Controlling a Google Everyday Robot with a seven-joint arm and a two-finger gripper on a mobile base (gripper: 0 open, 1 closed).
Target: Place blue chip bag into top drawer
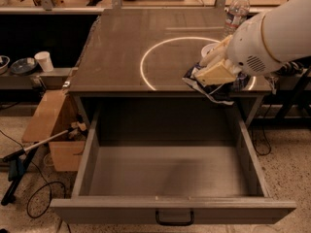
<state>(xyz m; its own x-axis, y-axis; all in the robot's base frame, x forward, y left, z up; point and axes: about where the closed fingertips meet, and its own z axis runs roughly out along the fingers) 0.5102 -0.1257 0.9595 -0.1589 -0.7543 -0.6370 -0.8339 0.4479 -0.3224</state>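
Observation:
My gripper (214, 76) is shut on the blue chip bag (217, 90), a crumpled navy foil bag with white patches. It holds the bag in the air over the counter's front edge, near the right rear part of the top drawer (170, 171). The drawer is pulled fully open; its inside is bare, and a small black handle (174, 220) sits at the centre of its flat front panel. My white arm (272, 35) comes in from the upper right.
A white bowl (209, 49) is partly hidden behind the gripper on the counter (126, 52), which has a glowing ring marked on it. A clear water bottle (236, 9) stands at the back right. A cardboard box (48, 125) and cables lie on the floor at left.

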